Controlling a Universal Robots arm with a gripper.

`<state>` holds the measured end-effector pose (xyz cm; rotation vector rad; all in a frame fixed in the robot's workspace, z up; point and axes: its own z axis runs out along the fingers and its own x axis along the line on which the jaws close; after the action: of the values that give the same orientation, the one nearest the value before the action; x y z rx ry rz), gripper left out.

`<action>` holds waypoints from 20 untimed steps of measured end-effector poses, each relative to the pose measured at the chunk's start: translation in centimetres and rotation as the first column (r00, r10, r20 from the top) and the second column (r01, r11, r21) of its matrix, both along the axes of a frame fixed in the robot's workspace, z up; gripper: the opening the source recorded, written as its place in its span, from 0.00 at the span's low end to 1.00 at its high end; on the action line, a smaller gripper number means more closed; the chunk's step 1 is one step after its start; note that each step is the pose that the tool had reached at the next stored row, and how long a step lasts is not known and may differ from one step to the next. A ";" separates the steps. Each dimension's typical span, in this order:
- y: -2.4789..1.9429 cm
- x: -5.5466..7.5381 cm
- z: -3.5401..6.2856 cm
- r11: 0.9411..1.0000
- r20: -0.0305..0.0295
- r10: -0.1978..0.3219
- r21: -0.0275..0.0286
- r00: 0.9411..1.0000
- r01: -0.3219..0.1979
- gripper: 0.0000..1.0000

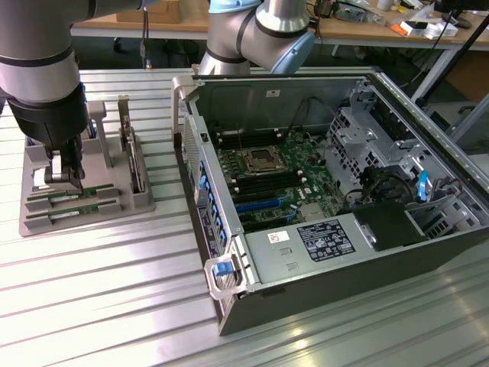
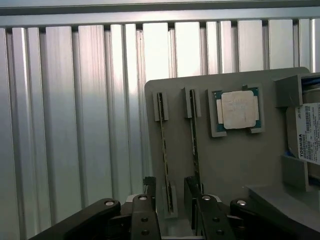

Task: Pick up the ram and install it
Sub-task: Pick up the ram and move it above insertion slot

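The robot arm [image 1: 42, 73] is seen reaching straight down over a grey holder [image 2: 240, 165], which is set near the bench's [image 1: 114, 306] edge at the exterior view's left. The wrist is held vertical and the dark gripper [image 2: 169, 184] is pointed at the holder's slotted side. The jaws are partly open and placed astride the ram [image 2: 164, 150], a thin green stick stood on edge in the slot nearest the holder's outer edge. A gap is visible on each side of it, and nothing is gripped. A second stick [image 2: 194, 142] is lodged in the neighbouring slot, just beside one finger [image 2: 192, 195]. Further across the holder, a square silver processor [image 2: 238, 110] is seated in its recess, and a labelled hard drive [image 2: 307, 135] is kept beyond it. An open computer case [image 1: 328, 191], its motherboard exposed, is laid on the bench well apart from the holder, toward the exterior view's right. The arm's upper joints are seen behind the case.
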<state>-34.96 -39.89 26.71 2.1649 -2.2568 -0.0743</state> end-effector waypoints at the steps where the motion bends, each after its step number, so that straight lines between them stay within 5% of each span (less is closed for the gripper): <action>1: 0.00 0.0 -0.18 1.000 0.000 0.000 -0.001 1.000 0.000 0.36; 20: 0.00 0.0 -2.00 1.000 0.000 0.002 -0.004 1.000 -0.002 0.36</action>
<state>-34.91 -39.89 24.70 2.1647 -2.2533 -0.0696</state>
